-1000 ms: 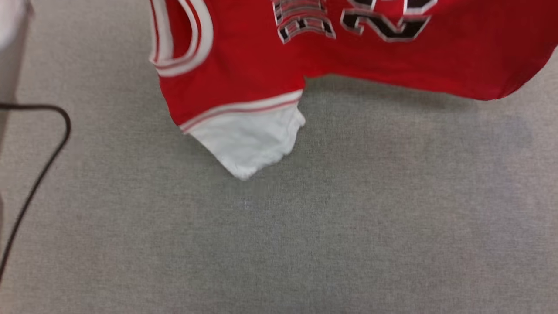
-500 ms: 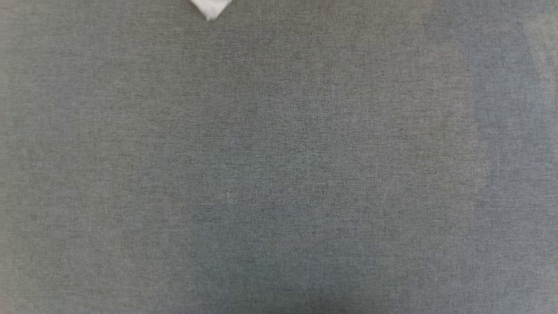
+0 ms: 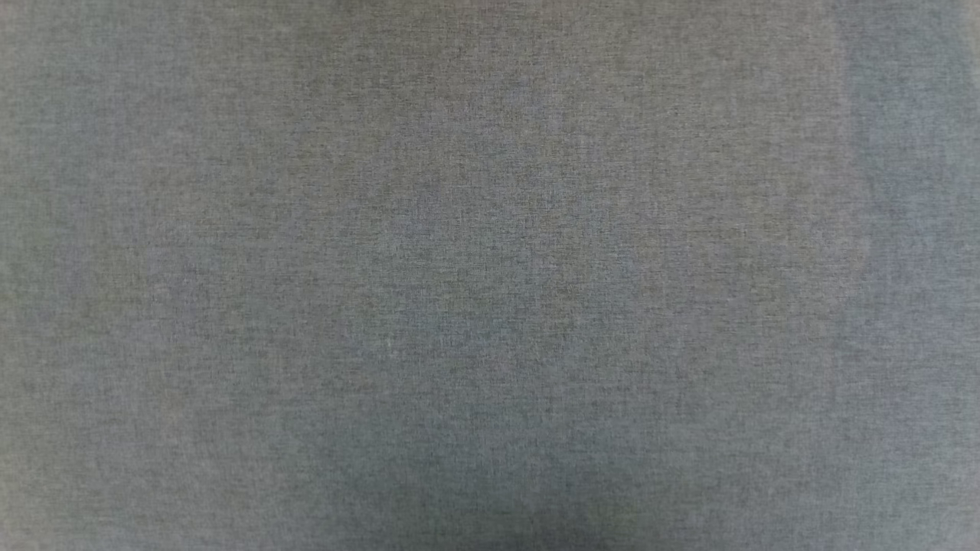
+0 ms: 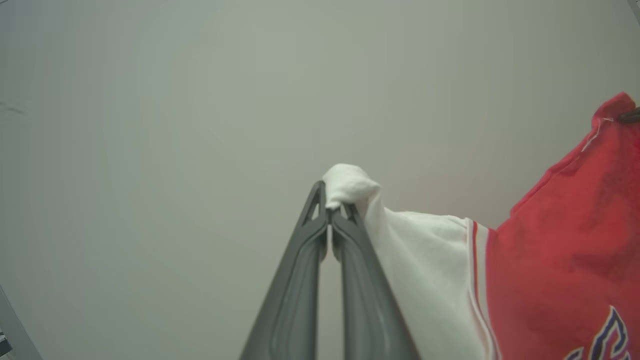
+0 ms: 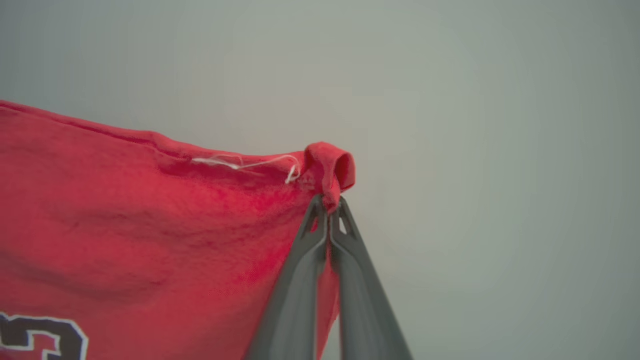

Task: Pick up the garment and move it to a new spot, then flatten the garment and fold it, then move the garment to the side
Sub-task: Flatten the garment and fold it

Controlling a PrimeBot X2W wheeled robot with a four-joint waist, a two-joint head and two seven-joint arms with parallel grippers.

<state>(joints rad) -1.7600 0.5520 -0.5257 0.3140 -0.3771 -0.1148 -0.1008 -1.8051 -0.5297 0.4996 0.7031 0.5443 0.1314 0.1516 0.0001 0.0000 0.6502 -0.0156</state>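
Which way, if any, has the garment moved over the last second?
Yes: upward. The garment climbed toward the head view's top edge while the grey surface barely shifted.

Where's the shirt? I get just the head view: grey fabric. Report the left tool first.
Observer: The left tool is shut on the tip of the shirt's white sleeve.
Operator: Now the right tool.
Observer: The right tool is shut on a red corner, with a loose white thread beside it.
Operator: Tell me which side faces that camera.
Observer: The black, white-outlined print shows low on the red.
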